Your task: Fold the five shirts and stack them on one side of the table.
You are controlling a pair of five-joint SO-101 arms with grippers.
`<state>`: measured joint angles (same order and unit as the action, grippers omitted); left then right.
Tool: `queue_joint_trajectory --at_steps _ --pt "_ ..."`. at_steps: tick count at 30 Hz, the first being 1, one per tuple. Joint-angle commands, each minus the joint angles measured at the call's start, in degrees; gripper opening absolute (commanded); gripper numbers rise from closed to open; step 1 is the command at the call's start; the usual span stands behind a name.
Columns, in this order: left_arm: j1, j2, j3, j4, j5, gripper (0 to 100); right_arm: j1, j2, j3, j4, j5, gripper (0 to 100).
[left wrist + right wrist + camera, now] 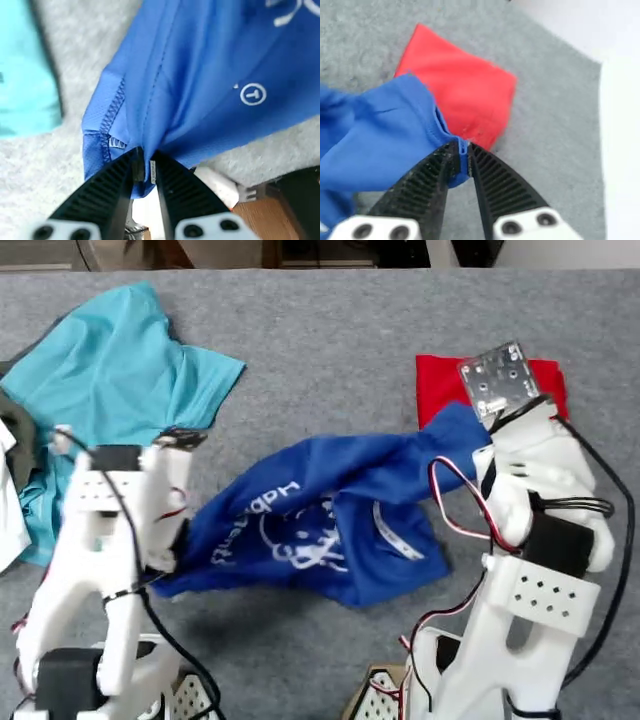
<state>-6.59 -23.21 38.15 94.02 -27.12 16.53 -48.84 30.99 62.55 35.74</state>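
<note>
- Pinching the blue shirt (320, 530) at both ends: a stitched hem in the left gripper (145, 167), an edge in the right gripper (462, 155), just above the red shirt (465, 95).
- Holding it crumpled and slung across the middle of the grey table (330, 320), not yet folded.
- Judging one shirt done: the red one, lying folded at far right.
- Leaving the teal shirt (120, 370) unfolded at far left.

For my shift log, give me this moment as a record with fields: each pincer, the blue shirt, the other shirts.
Left pincer: shut on one end of the blue shirt
Right pincer: shut on its other end, near the red shirt
Blue shirt: unfolded, stretched between the arms
Red shirt: folded flat on the grey table
Teal shirt: unfolded, at the left
</note>
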Motion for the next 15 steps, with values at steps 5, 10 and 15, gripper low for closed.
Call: queue_joint_trajectory --at_steps 5,10,15 --pt "-9.8 -1.8 0.5 4.4 -11.1 2 1.9 5.3 -18.6 7.8 7.3 0.2" --pt "-10.8 -1.8 0.5 6.6 -16.6 2 4.7 15.7 -30.8 12.2 10.8 0.2" --pt "-10.9 -1.8 1.6 6.7 -21.5 3 4.7 26.2 -36.7 15.7 13.3 0.2"
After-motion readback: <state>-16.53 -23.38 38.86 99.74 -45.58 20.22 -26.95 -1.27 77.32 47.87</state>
